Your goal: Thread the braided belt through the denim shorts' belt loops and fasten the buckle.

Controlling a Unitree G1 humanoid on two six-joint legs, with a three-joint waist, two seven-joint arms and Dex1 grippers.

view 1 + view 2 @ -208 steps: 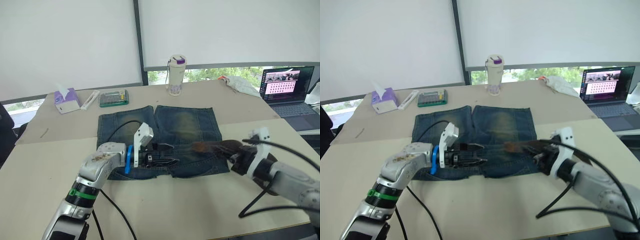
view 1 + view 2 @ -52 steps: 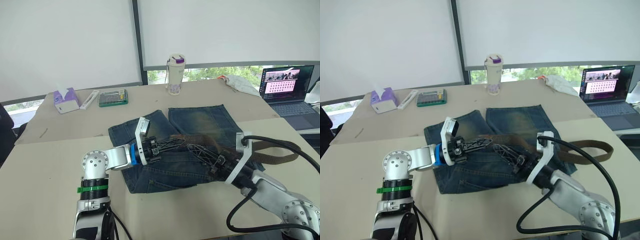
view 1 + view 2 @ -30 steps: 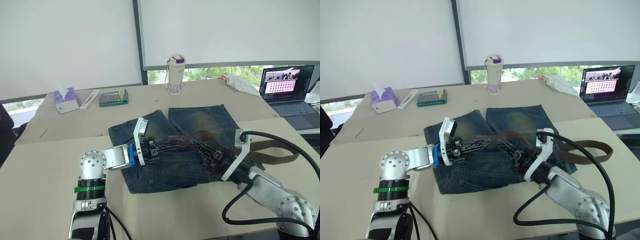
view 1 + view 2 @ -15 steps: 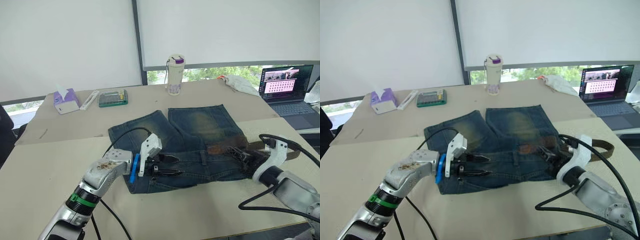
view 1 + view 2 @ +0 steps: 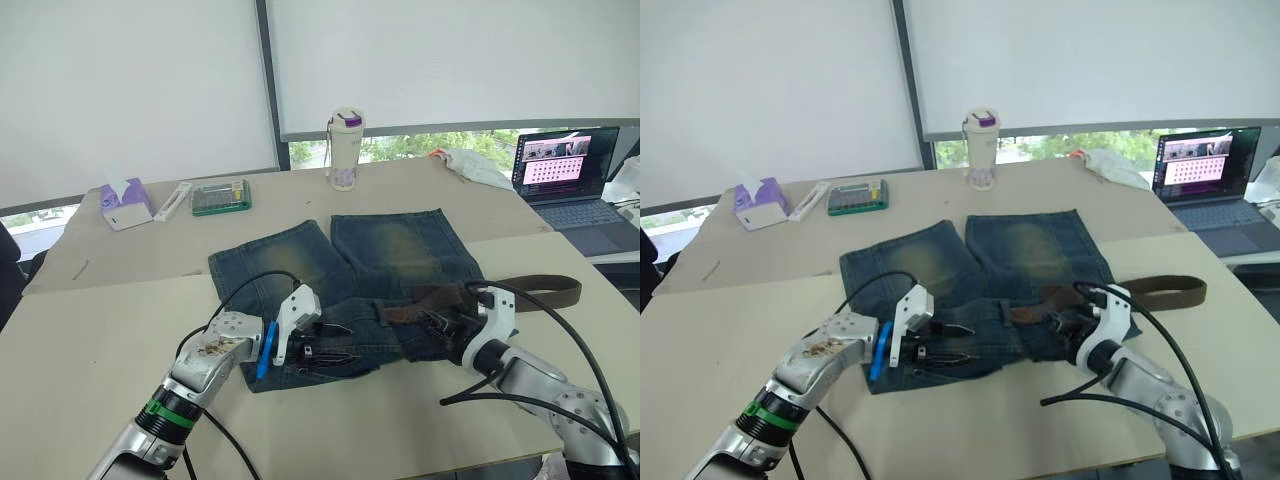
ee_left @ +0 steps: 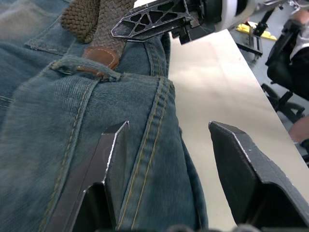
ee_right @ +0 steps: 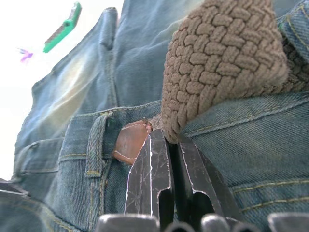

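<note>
- Fingers of your right gripper (image 7: 166, 150) are clenched almost together, pinching the braided belt (image 7: 217, 63) where its woven strap meets its brown leather tip, which sits at a belt loop (image 7: 98, 140) on the waistband.
- Your left gripper (image 6: 166, 159) is released, jaws part open: one finger lies on the denim shorts (image 6: 58, 125) beside a seam, the other hangs over bare table (image 5: 100, 330). It holds nothing.
- In the left eye view, your grippers face each other at lower centre, left gripper (image 5: 325, 345) on the waistband's near edge, right gripper (image 5: 440, 325) near the shorts' right side.
- The shorts (image 5: 390, 240) lie mid-frame, legs pointing to the top; the belt (image 5: 540, 293) loops off to the right over the table.
- You can read no brand or writing on shorts or belt.
- Upper frame: a tumbler (image 5: 343, 150), tissue box (image 5: 125, 203), green case (image 5: 220, 196); a laptop (image 5: 560, 175) at the right edge, its screen text too small to read.
</note>
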